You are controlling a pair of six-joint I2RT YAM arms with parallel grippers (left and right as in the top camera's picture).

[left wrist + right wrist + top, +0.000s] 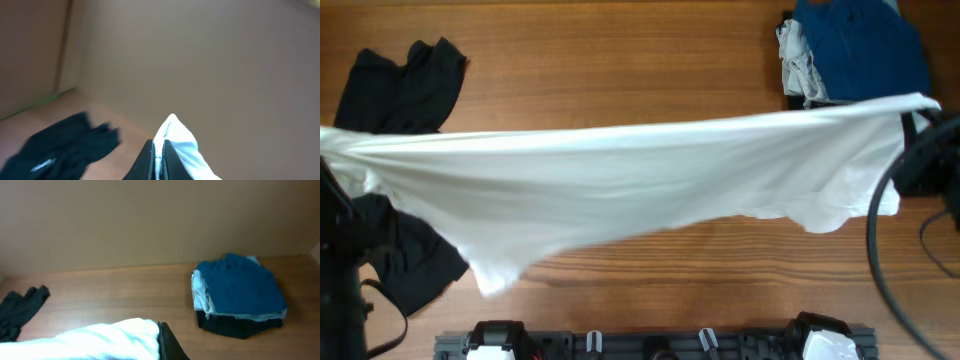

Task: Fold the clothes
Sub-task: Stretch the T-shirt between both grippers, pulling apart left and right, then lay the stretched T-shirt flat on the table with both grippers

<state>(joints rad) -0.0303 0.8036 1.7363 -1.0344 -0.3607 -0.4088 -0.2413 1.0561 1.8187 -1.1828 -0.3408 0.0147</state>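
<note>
A white garment [620, 180] is stretched taut across the table between both arms, hanging above the wood. My left gripper [159, 162] is shut on its left end, white cloth [175, 137] pinched between the black fingers. My right gripper [162, 342] is shut on its right end, with bunched white cloth [100, 340] beside the one visible finger. In the overhead view the left arm [335, 250] is at the left edge and the right arm [930, 150] at the right edge.
A stack of folded clothes with a blue one on top [860, 45] sits at the back right, also in the right wrist view [240, 290]. Black garments lie at the back left [405, 85] and front left [410, 255].
</note>
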